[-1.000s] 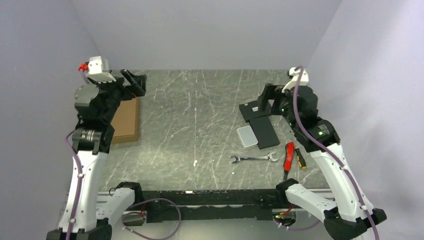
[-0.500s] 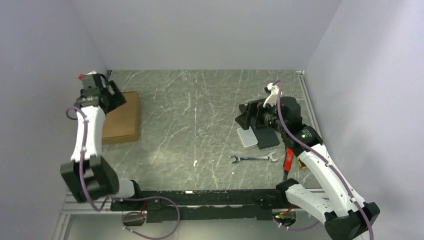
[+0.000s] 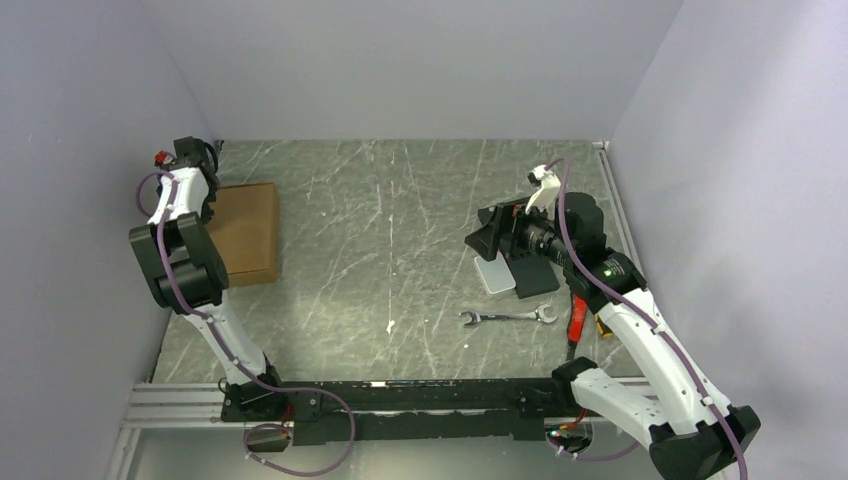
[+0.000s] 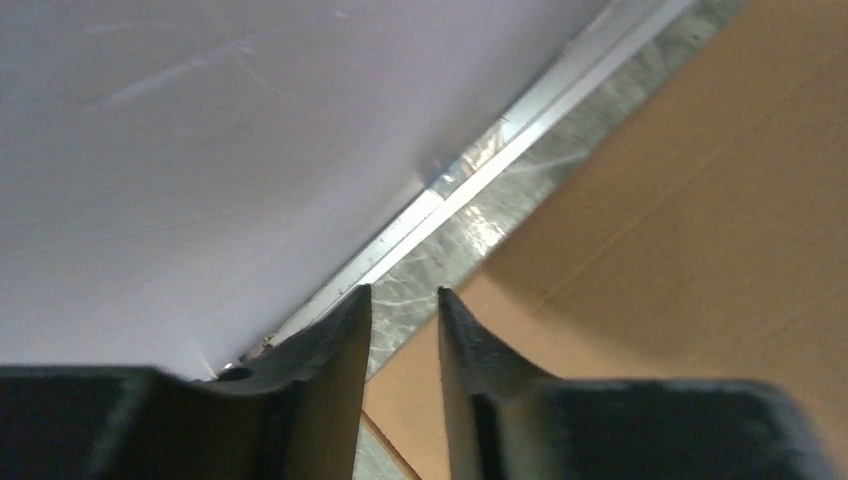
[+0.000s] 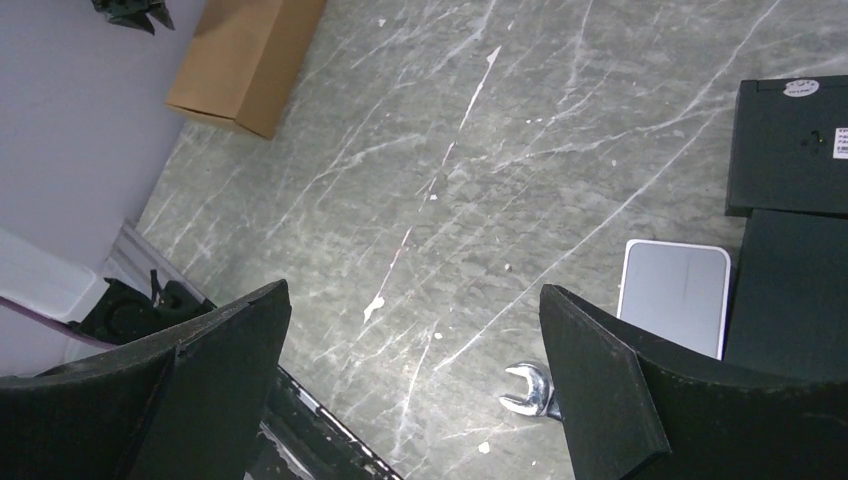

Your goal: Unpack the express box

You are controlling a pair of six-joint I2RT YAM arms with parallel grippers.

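Express box (image 3: 245, 232) is lying flat at the far left of the table (image 3: 400, 220): plain brown cardboard, lid down. Left gripper (image 4: 403, 292) is hovering over its far left corner, jaws narrow and gripping nothing. Right gripper (image 5: 415, 288) is hanging on the right, jaws wide and empty.

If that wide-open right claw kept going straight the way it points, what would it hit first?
Most likely the bare marble table. The right gripper aims down at an open patch, with the wrench and the grey slab off to one side. Exact depth is hard to judge.
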